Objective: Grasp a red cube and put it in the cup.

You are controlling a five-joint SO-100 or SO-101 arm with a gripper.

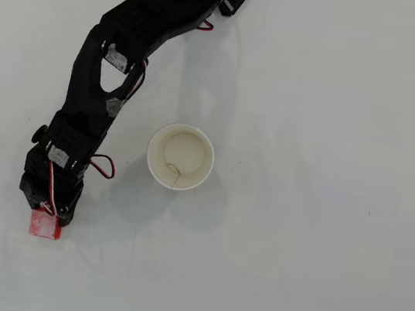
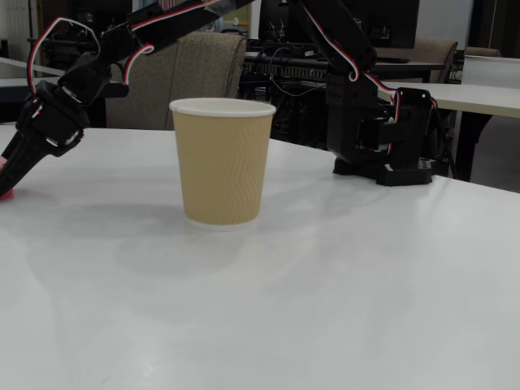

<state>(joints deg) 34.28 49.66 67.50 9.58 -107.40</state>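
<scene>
Red cube (image 1: 45,225): seen lying on the white table (image 1: 319,243), lower left in the overhead view, well apart from the cup (image 1: 181,157). Only a red sliver of it is caught at the far left edge of the fixed view (image 2: 4,192), low against the tabletop.

Gripper (image 1: 54,215): lowered directly over the cube's upper edge in the overhead view, its black tip touching or overlapping the cube. Whether the fingers are apart or pressed onto the cube cannot be told; they are hidden under the gripper's own body from above and cut off at the frame edge in the fixed view (image 2: 10,179).

Step judged: the grasp is being attempted, not yet confirmed. Cube appears to rest on the table. The cup is empty inside.

Next move, as judged: an opening of the gripper before a firm closure across opposite faces of the cube is called for, then a lift clear of the cup's rim, a swing toward the cup, and a release above its mouth.

Materials: cube small, blocky, faces scuffed whitish. Cup paper, rippled tan wall in the fixed view (image 2: 222,162), thin rolled white rim, cream interior. Tabletop smooth, faintly glossy. Arm (image 1: 116,63) black plastic, red wires looped alongside.
</scene>
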